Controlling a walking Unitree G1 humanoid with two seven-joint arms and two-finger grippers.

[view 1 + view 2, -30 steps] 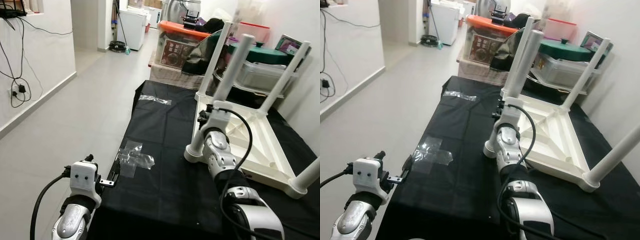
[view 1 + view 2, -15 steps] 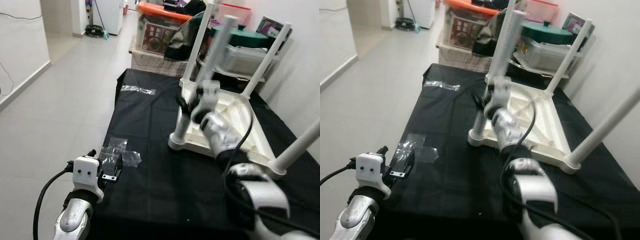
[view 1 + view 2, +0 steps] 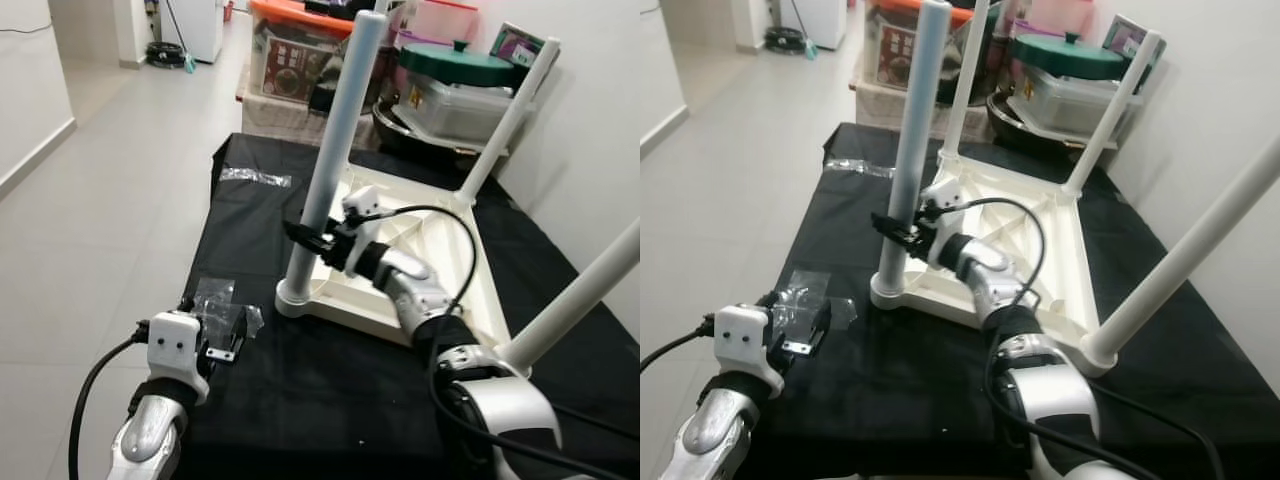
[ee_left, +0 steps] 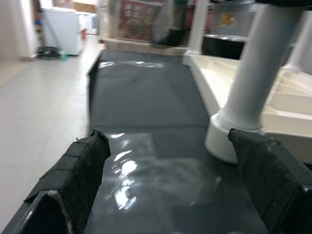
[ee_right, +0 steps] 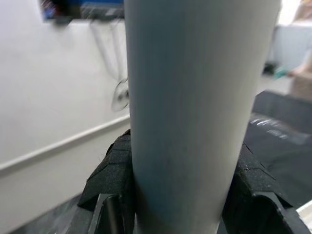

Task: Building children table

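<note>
1. Right gripper (image 3: 312, 238), centre of the left eye frame, is clamped on the near-left table leg (image 3: 330, 150); in the right wrist view a black pad (image 5: 113, 183) presses each side of the pale tube (image 5: 202, 107).

2. Change: a second ago the right forearm lay low near that leg's base, the fingers hidden behind it. Now the wrist is turned sideways and the grip sits about a third of the way up the leg. (The camera also moved closer, so the overall shift in framing is not the table's.)

3. Meaning, as a judgement: the leg looks seated in its corner socket, and the hold suggests pushing or twisting it tight. All four legs stand up.

4. Children's table (image 3: 440, 260), white, lies upside down on the black cloth (image 3: 320, 380), centre to right of frame.

5. Left gripper (image 3: 222, 345), lower left, hovers spread and empty just above crumpled clear plastic wrap (image 3: 222, 300) at the cloth's edge; its pads (image 4: 80, 170) frame the plastic in the left wrist view.

6. Around: tape strip (image 3: 255, 177) upper left on the cloth; storage boxes (image 3: 300, 50) and a green-lidded bin (image 3: 455, 62) crowd the top of frame, close behind the table's far legs (little room to swing it that way).
</note>
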